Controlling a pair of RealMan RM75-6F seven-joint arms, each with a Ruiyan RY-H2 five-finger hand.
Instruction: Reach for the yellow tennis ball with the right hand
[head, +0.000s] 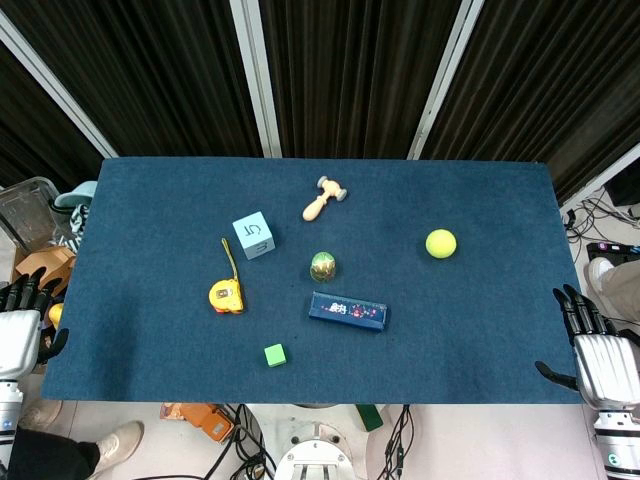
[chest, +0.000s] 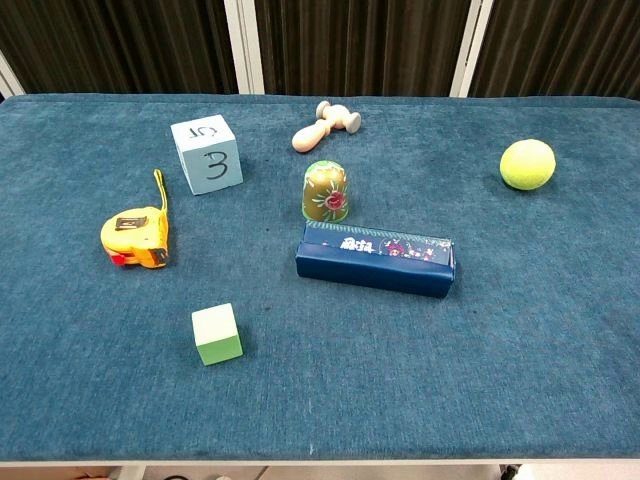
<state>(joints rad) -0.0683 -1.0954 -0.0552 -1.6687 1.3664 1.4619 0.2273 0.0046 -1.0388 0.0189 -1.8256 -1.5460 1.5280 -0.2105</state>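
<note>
Right now your right hand (head: 603, 352) sits just off the near right corner of the blue table (head: 480, 330), fingers spread apart and holding nothing; only the head view shows it. The yellow tennis ball (head: 441, 243) lies on the cloth well ahead of that hand and off to its left, standing alone with bare cloth all round it; the chest view has it (chest: 527, 164) near the far right of the table.

Further left from your right hand, about midway across, lies a dark blue box (head: 348, 311), long side toward you, with a small painted egg-shaped ornament (head: 323, 266) upright just beyond it. Beyond that again is a wooden toy mallet (head: 322, 198), lying on its side. A pale blue number cube (head: 254, 235) and a yellow tape measure (head: 227, 295) sit further left still, and a small green cube (head: 275, 354) rests near the front edge.

Your left hand (head: 22, 325) hangs off the table's left edge, fingers apart, empty.
</note>
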